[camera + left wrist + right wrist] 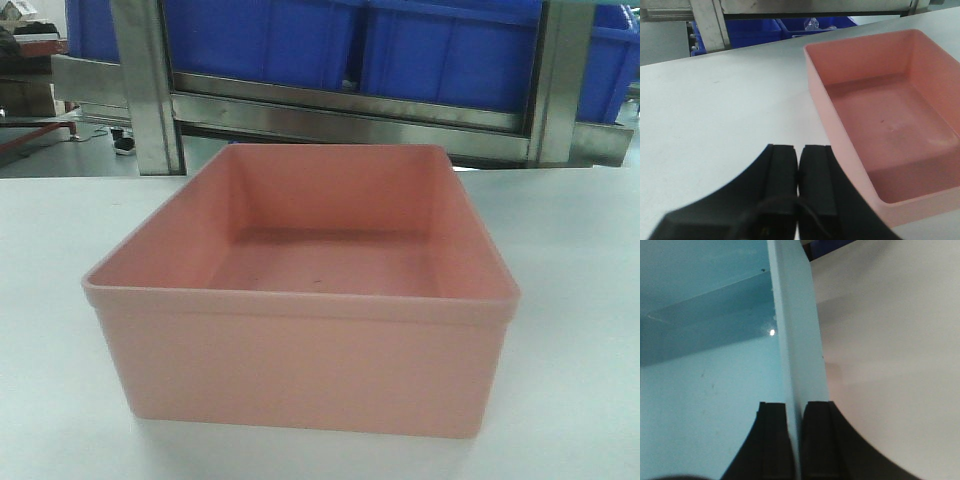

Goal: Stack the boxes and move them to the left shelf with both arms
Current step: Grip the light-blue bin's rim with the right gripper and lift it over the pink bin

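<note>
The salmon pink tub (pixel 300 300) stands empty on the white table (pixel 50 300), open side up. In the left wrist view the pink tub (pixel 890 120) lies just right of my left gripper (pixel 798 150), whose black fingers are pressed together on nothing, over the table beside the tub's left wall. In the right wrist view my right gripper (pixel 794 407) is shut on the right side wall of the light blue tub (pixel 705 380), one finger inside, one outside. The blue tub does not show in the front view. No roller rails show.
Behind the table stands a stainless-steel frame (pixel 150 90) holding dark blue crates (pixel 300 40). The frame and crates also show at the top of the left wrist view (pixel 710 25). The white table (pixel 890 365) lies right of the blue tub.
</note>
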Robot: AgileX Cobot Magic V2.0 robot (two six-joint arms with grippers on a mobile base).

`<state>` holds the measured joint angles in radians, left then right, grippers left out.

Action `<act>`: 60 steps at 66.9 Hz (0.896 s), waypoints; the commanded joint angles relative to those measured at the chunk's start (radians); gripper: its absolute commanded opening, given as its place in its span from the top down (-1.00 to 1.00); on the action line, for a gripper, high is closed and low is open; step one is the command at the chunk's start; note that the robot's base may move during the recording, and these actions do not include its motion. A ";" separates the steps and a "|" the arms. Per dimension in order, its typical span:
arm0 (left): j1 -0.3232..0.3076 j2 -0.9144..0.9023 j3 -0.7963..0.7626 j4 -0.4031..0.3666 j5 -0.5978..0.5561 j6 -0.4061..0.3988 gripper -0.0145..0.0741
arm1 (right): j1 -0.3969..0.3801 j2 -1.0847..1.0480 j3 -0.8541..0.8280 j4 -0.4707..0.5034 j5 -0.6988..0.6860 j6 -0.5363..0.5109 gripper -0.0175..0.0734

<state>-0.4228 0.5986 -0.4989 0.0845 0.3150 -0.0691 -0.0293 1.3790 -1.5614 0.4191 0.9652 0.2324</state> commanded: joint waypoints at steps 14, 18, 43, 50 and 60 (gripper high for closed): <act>-0.006 -0.001 -0.028 0.003 -0.091 0.002 0.69 | 0.244 -0.042 0.044 -0.152 -0.233 0.337 0.49; -0.006 -0.001 -0.028 0.003 -0.091 0.002 0.69 | 0.288 -0.037 0.080 -0.225 -0.257 0.403 0.49; -0.006 -0.001 -0.028 0.003 -0.091 0.002 0.69 | 0.380 0.054 0.183 -0.280 -0.416 0.433 0.49; -0.006 -0.001 -0.028 0.003 -0.091 0.002 0.70 | 0.394 0.085 0.183 -0.282 -0.418 0.432 0.49; -0.006 -0.001 -0.028 0.003 -0.091 0.002 0.69 | 0.408 0.122 0.184 -0.302 -0.419 0.432 0.49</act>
<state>-0.4228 0.5986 -0.4989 0.0845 0.3150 -0.0691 0.3741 1.5345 -1.3435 0.1127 0.6604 0.6427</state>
